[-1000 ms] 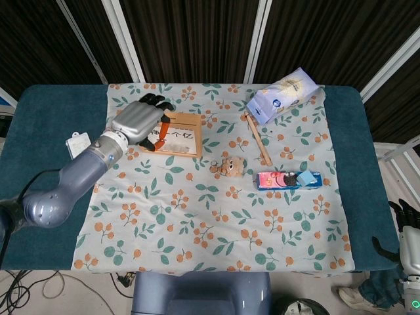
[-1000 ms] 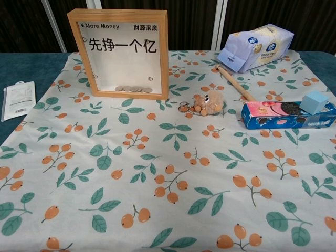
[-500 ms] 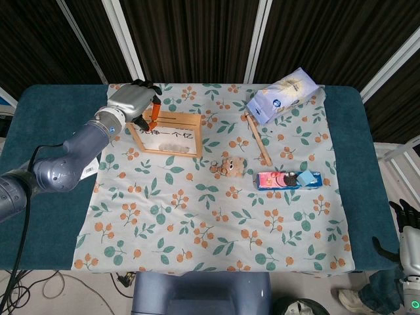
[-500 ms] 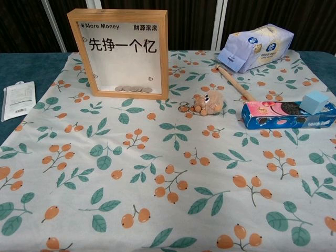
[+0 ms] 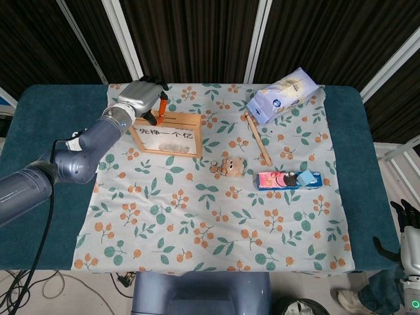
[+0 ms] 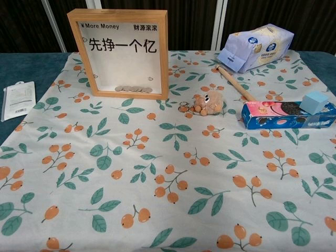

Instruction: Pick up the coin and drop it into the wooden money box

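Observation:
The wooden money box [image 5: 167, 134] stands upright at the back left of the cloth. It is a framed box with a clear front [image 6: 122, 52], and several coins [image 6: 133, 88] lie along its bottom. My left hand [image 5: 142, 98] hovers over the box's top left edge, fingertips [image 5: 157, 109] pointing mostly forward over it. No coin shows between them, so I cannot tell whether it holds one. My right hand [image 5: 408, 231] hangs off the table's front right corner, fingers apart and holding nothing. Neither hand appears in the chest view.
A small plush toy [image 6: 207, 102] lies mid-cloth, with a wooden stick [image 6: 235, 83] and a pale blue packet [image 6: 257, 46] behind it. A biscuit box [image 6: 286, 114] with a blue cube [image 6: 314, 102] on it sits right. A white card [image 6: 17, 99] lies left.
My left hand has moved from over the box's front back to its top edge, then shifted slightly right along it. The right hand has not moved.

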{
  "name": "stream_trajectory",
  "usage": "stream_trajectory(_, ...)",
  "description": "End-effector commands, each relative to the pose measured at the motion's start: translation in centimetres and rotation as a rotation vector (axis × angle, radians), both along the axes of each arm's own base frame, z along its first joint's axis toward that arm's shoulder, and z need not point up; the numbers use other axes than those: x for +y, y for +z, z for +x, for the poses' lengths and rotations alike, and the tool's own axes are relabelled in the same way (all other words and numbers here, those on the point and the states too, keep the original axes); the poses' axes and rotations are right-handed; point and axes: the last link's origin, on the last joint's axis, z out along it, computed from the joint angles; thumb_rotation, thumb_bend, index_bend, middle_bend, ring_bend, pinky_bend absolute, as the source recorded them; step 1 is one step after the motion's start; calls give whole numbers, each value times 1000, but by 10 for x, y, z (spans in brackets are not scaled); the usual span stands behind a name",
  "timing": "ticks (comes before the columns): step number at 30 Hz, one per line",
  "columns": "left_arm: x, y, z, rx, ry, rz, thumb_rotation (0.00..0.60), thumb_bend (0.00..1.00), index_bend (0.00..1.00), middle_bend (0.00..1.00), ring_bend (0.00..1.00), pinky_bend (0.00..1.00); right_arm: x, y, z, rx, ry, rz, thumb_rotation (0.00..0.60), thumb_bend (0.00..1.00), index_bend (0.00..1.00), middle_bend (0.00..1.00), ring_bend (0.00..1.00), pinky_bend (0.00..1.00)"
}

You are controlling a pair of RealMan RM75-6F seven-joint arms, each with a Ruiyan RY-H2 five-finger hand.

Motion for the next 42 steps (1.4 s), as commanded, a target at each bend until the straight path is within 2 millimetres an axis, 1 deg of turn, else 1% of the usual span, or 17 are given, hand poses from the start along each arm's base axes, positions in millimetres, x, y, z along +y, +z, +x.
stream_trajectory(1,3,-4,-2,1,3,-1,600,671,596,153,0,0,0,0,0,0,0,0,600,369,127,46,19,0)
stream_trajectory(6,4,-7,-4,8,-1,-3,600,671,567,153,0,0,0,0,0,1,1,-2,600,369,127,46,19,0)
stream_trajectory(14,9,-13,-8,18,11,2,600,671,553,154,0,0,0,1,0,2,2,-7,600,368,127,46,19,0)
stream_trajectory(26,9,-19,-7,44,-14,6,600,671,567,157,0,0,0,2,0,-2,3,-13,600,369,127,46,19,0)
stream_trajectory(42,10,-22,-8,56,-22,29,600,671,573,158,0,0,0,3,0,-2,3,-15,600,369,127,46,19,0)
